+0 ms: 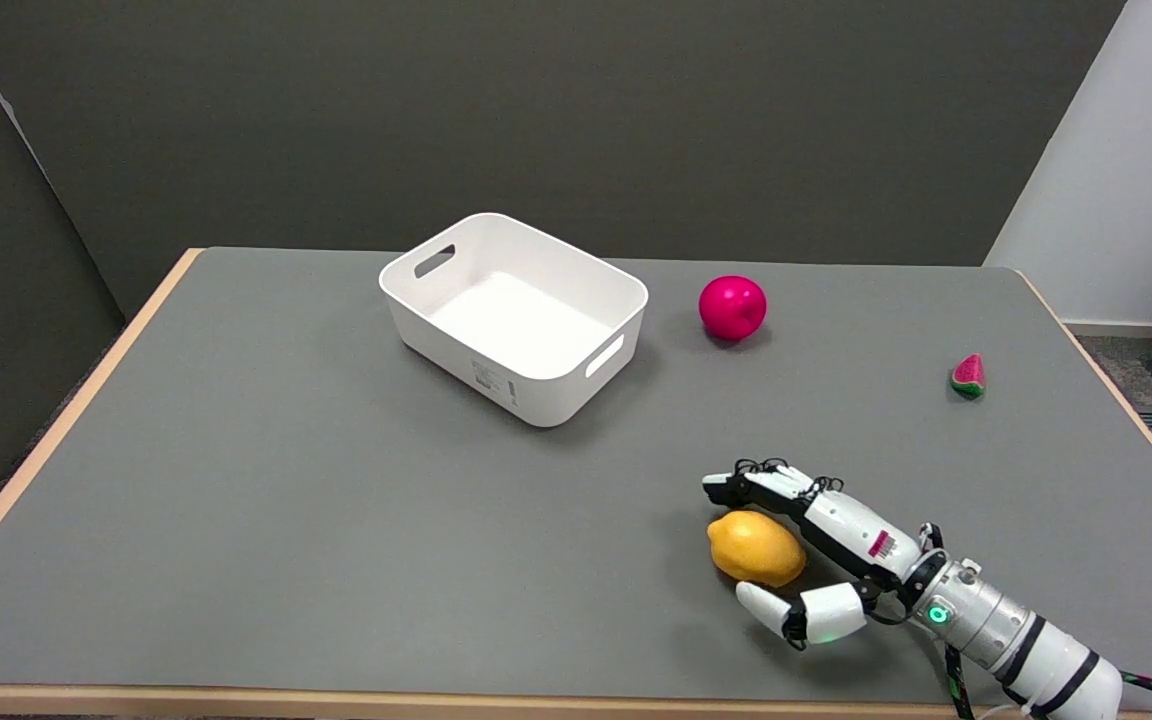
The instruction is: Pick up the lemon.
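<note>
Lemon [756,548], yellow and oval, lies on the grey desk [286,520] near its front edge, toward the right side. The robot's right hand [821,555] reaches in from the lower right corner and cups around the fruit. Its long fingers [771,487] stretch along the far side of the lemon, and its thumb [786,610] sits on the near side, just below the fruit. The fingers and thumb are spread apart with the lemon between them; whether they actually press on it cannot be told, and the lemon rests on the desk surface.

Farther back, near the middle of the desk, stands a white plastic bin [556,395] with cut-out handles, turned at an angle. To the right of it, apart from it, sits a bright pink apple [733,307]. Well to the right of that, near the right edge, is a small watermelon slice [968,376], red with a green rind. A dark wall [536,110] rises behind the desk.
</note>
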You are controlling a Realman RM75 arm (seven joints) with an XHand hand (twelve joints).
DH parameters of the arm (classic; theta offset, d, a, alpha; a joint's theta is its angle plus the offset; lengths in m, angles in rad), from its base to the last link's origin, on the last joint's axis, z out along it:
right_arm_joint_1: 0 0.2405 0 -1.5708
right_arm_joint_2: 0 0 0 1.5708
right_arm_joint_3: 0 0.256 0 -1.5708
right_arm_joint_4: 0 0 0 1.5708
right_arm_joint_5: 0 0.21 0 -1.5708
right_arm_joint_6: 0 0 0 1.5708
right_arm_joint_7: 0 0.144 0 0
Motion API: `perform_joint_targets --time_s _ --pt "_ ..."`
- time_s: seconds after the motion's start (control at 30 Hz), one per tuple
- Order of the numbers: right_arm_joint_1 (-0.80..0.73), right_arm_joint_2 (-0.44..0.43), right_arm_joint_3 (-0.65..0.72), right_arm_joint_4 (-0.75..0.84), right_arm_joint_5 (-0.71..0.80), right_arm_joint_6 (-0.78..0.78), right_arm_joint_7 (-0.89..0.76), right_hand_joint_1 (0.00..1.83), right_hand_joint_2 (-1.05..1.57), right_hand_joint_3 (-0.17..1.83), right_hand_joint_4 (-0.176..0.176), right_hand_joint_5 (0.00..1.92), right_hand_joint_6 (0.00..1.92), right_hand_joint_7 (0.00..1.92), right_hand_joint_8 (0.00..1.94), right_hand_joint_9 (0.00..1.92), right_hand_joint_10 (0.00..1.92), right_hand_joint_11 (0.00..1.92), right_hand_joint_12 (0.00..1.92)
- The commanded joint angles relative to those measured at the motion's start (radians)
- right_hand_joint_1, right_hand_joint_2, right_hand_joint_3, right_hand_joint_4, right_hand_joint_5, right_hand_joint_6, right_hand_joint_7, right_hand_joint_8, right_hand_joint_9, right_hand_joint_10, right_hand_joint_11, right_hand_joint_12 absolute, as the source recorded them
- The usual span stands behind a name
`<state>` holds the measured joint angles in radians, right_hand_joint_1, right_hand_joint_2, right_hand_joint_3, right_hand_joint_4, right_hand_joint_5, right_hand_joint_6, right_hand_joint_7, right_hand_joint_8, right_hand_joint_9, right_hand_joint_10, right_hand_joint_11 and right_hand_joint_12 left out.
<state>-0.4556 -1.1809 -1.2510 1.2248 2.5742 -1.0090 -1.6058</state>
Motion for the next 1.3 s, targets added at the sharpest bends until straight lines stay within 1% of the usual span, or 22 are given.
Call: perform_joint_targets --time_s 0.03,0.07,0.13,0.2,0.23,0.27,0.3,0.37,0.43,0.5,0.63,0.7,0.87,0.97,1.07,1.13,1.23,1.3 --pt "0.031 -0.019 -0.022 -0.022 0.003 -0.073 -0.117 0.9 0.72 0.92 -0.099 0.25 0.5 0.44 0.77 0.43 1.11 0.18 1.37" --pt "0.04 -0.032 -0.019 -0.027 0.004 -0.1 -0.147 0.94 0.75 0.92 -0.105 0.28 0.54 0.47 0.88 0.47 1.16 0.22 1.41" --pt "0.059 -0.053 -0.009 -0.048 0.004 -0.154 -0.187 0.97 0.84 0.86 -0.118 0.3 0.91 0.43 1.34 0.51 1.43 0.34 1.59" --pt "0.079 -0.071 0.003 -0.074 0.004 -0.204 -0.201 1.04 1.42 0.01 -0.157 0.33 1.61 0.57 1.83 0.55 1.65 0.27 1.79" --pt "0.092 -0.071 0.006 -0.086 0.004 -0.225 -0.201 1.05 1.49 -0.09 -0.163 0.34 1.69 0.58 1.91 0.54 1.75 0.18 1.86" --pt "0.101 -0.067 0.004 -0.091 0.004 -0.234 -0.201 1.04 1.5 -0.09 -0.164 0.34 1.69 0.57 1.93 0.52 1.85 0.09 1.91" --pt "0.108 -0.064 0.003 -0.092 0.004 -0.236 -0.201 1.05 1.48 -0.07 -0.168 0.34 1.68 0.58 1.93 0.52 1.88 0.06 1.92" --pt "0.127 -0.053 -0.003 -0.09 0.004 -0.236 -0.199 1.06 1.46 -0.04 -0.176 0.36 1.67 0.59 1.91 0.54 1.9 0.05 1.92" --pt "0.143 -0.044 -0.004 -0.083 0.004 -0.232 -0.195 1.05 1.47 -0.06 -0.176 0.35 1.68 0.6 1.9 0.56 1.92 0.03 1.92" --pt "0.166 -0.033 -0.009 -0.07 0.004 -0.224 -0.195 1.06 1.46 -0.06 -0.176 0.36 1.67 0.62 1.88 0.59 1.91 0.06 1.92" --pt "0.223 0.003 -0.032 -0.033 0.004 -0.179 -0.188 1.09 1.41 -0.01 -0.176 0.39 1.63 0.65 1.82 0.68 1.85 0.22 1.92" --pt "0.257 0.02 -0.052 -0.016 0.003 -0.154 -0.175 1.12 1.25 0.25 -0.176 0.52 1.66 0.59 1.71 0.7 1.88 0.25 1.92" --pt "0.387 0.079 -0.137 0.03 0.003 -0.044 -0.171 1.13 1.2 0.32 -0.176 0.55 1.65 0.61 1.68 0.74 1.86 0.29 1.92" --pt "0.499 0.111 -0.218 0.038 0.002 0.022 -0.171 1.14 1.19 0.34 -0.176 0.56 1.64 0.61 1.67 0.74 1.86 0.32 1.92" --pt "0.655 0.143 -0.331 -0.006 0.002 0.062 -0.171 1.14 1.18 0.34 -0.176 0.56 1.63 0.62 1.67 0.75 1.86 0.33 1.92" --pt "0.788 0.156 -0.429 -0.05 -0.005 0.087 -0.167 1.14 1.18 0.34 -0.176 0.57 1.63 0.62 1.66 0.75 1.86 0.34 1.92" --pt "0.934 0.152 -0.522 -0.099 -0.014 0.103 -0.153 1.15 1.17 0.35 -0.176 0.57 1.62 0.63 1.65 0.76 1.86 0.38 1.92" --pt "1.046 0.132 -0.605 -0.166 -0.039 0.108 -0.15 1.15 1.16 0.35 -0.176 0.58 1.61 0.63 1.64 0.76 1.86 0.4 1.92"
